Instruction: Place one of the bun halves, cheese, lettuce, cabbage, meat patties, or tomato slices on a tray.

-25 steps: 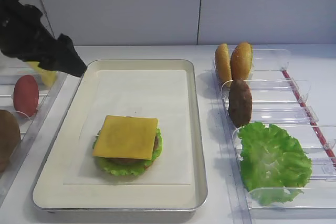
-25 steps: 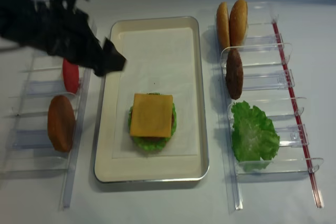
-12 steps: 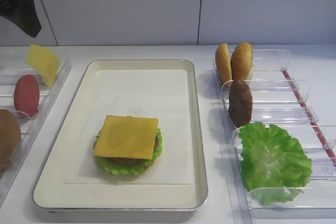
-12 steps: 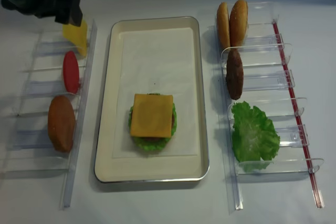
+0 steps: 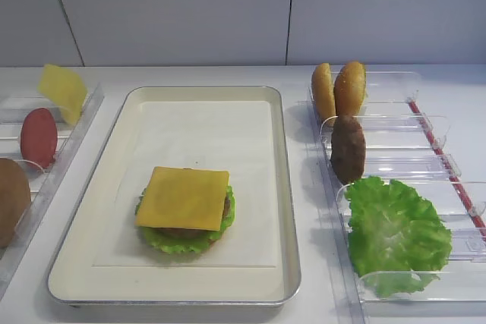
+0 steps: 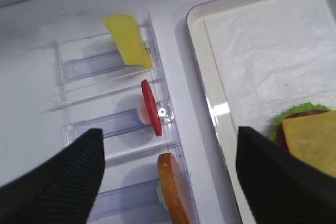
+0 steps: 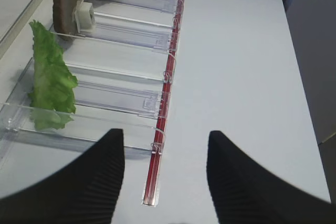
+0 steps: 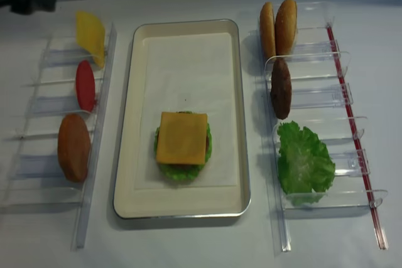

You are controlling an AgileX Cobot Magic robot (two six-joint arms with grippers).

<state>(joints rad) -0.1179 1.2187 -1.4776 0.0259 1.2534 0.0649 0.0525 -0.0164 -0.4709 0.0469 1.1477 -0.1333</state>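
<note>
My left hand (image 6: 168,182) hangs with its fingers (image 6: 63,182) spread wide, holding nothing. Below it stands a tomato slice (image 6: 151,107), with spare cheese (image 6: 128,40) just beyond. To its right, on the tray (image 5: 285,210), cheese (image 5: 183,197) tops the stack. My right hand (image 7: 165,182) is open too, lettuce (image 7: 50,77) to its left.

Tray (image 5: 287,210) cream with white paper liner. Cheese (image 5: 183,197) on the stack plain yellow-orange, frilly bright green lettuce (image 5: 171,239) under it; spare cheese slice (image 5: 64,92) paler yellow. Tomato slice (image 5: 38,137) red. Bun halves (image 5: 339,89) golden-brown, left-side bun (image 8: 74,147) orange-brown. Meat patty (image 5: 348,149) dark brown. Right lettuce leaf (image 5: 396,232) bright green. Bins (image 5: 425,161) clear, one red strip (image 7: 166,85). Table (image 7: 241,66) white. Gripper fingers (image 7: 89,182) black, ribbed.
</note>
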